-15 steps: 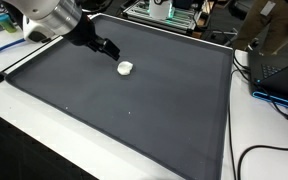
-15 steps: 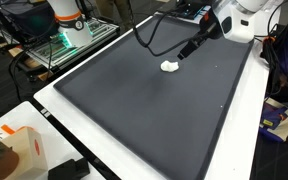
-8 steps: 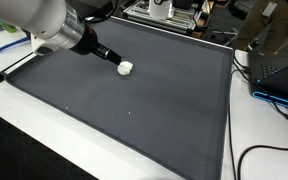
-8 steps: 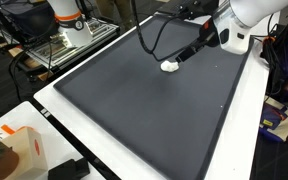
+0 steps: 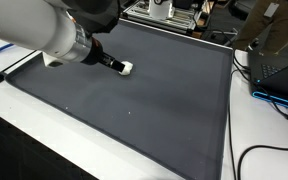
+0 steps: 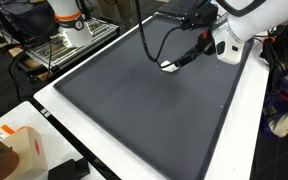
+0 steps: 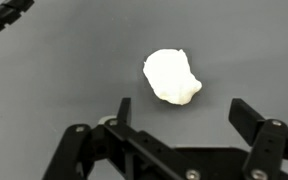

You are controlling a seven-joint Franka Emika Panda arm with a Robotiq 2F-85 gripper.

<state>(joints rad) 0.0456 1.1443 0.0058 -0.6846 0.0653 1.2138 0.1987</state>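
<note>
So we've got the pincer (image 7: pixel 179 112) coming down toward the little white lump (image 7: pixel 172 76), its jaws spread wide with one on either side and nothing gripped between them. In the wrist view the lump sits just ahead of the fingertips (image 7: pixel 124 108), not quite between them as far as we can tell, so we'd say the approach is still under way but the grab itself isn't done yet, and everything past the grab is left too. The lump lies on the dark grey mat (image 5: pixel 164 110), up toward its far edge, and in both exterior views the pincer (image 5: pixel 121 67) is nosing toward it; the lump (image 6: pixel 170 68) is plainly visible there. The mat covers most of a white surface (image 6: pixel 74 135). Around it the room is busy lab clutter: black cables (image 6: pixel 149 35) trailing over the mat's edge, an orange-and-white box (image 6: pixel 19 150) near one corner, cardboard (image 5: pixel 269 30) and electronics racks behind. We can't make out what the lump actually is.
</note>
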